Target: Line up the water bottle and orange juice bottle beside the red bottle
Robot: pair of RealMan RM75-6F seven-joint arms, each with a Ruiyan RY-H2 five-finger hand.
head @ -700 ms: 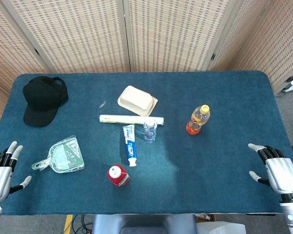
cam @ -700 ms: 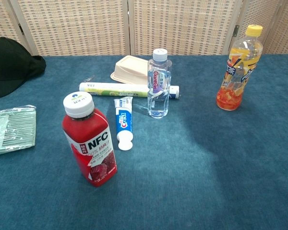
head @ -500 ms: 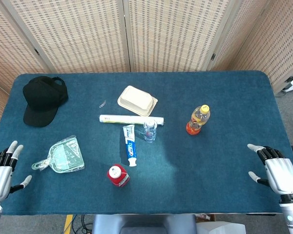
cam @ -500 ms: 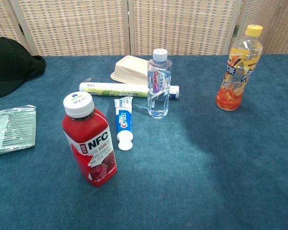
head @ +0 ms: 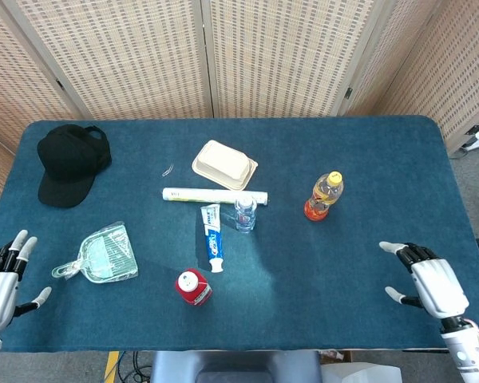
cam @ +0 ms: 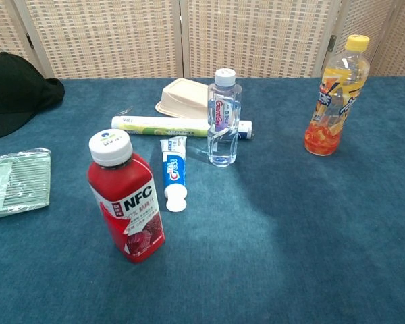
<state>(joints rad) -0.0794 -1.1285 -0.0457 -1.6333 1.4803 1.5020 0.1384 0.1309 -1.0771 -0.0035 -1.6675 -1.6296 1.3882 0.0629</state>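
The red bottle point(head: 193, 287) point(cam: 126, 198) with a white cap stands near the table's front edge. A clear water bottle point(head: 245, 213) point(cam: 223, 118) stands upright behind it, slightly right. Further right stands the orange juice bottle point(head: 324, 195) point(cam: 336, 96) with a yellow cap. My right hand point(head: 428, 282) hovers over the front right of the table, fingers spread, holding nothing, well clear of the juice bottle. At the front left edge, my left hand point(head: 1, 279) is also spread and empty. Neither hand shows in the chest view.
A toothpaste tube point(head: 212, 237) lies between the red and water bottles. A long white-green tube point(head: 214, 195) and a beige lidded box point(head: 223, 165) lie behind the water bottle. A black cap point(head: 70, 162) sits far left, and a green dustpan in clear wrapping lies front left.
My right hand has moved left, inward over the table. The left hand and all the bottles have stayed put.
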